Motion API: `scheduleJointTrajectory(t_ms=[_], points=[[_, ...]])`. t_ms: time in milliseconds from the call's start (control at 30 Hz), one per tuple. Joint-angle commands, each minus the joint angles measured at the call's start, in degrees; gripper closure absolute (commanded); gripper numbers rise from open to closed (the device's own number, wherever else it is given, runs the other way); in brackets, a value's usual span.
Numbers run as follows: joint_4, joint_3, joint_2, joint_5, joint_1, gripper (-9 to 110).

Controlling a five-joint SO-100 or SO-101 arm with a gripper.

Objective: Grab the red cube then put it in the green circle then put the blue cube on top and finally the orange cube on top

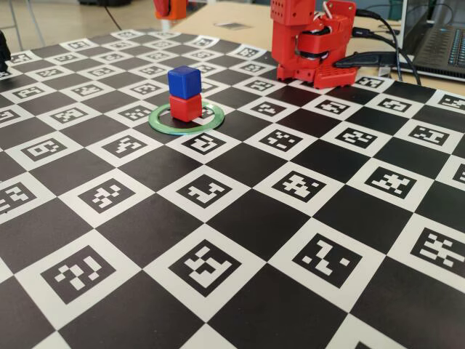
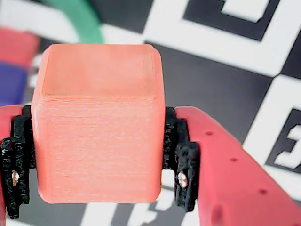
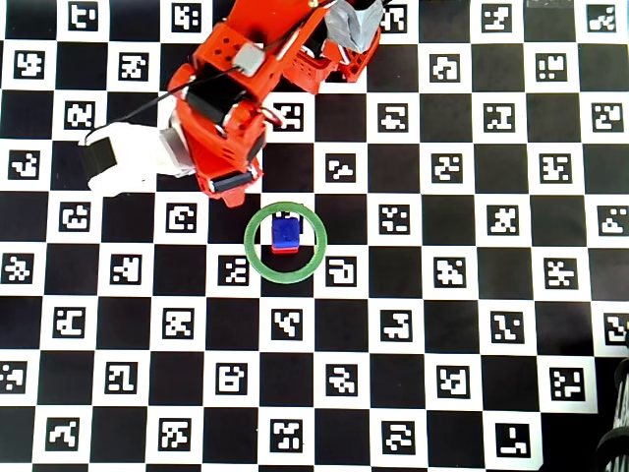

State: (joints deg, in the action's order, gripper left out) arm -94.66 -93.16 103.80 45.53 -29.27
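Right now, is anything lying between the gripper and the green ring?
No. In the overhead view only bare checkered mat separates the gripper from the green ring.

Blue cube point(image 1: 184, 81) atop red cube point(image 1: 186, 107) inside green circle point(image 1: 161, 121); orange cube point(image 2: 99, 122) clamped between gripper point(image 2: 99, 172) pads

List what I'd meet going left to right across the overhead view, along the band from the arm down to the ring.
White camera mount on the arm → red arm → green circle's left rim → blue cube stacked on the red cube → circle's right rim. The pincer itself is hidden under the arm here.
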Motion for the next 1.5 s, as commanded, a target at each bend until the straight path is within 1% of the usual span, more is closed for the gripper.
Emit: scheduleJointTrajectory(t_ms=[0,133,267,500,767,1067,1300,1467], points=[[-1.9,6.8,-0.2,-8.0,4.6,92],[-2.9,8.4,-1.9,-18.0,9.3,92],[-2.8,8.9,-3.3,-26.2,11.8,92],[-1.3,8.7,-4.0,-32.9,14.4,92],[1.0,7.5,-4.7,-35.1,15.6,92],[5.6,2.3,-5.9,-36.3,18.2,92],[10.9,-4.3,-6.0,-34.0,18.0,92],[12.4,-6.0,-6.0,-31.8,17.5,92]])
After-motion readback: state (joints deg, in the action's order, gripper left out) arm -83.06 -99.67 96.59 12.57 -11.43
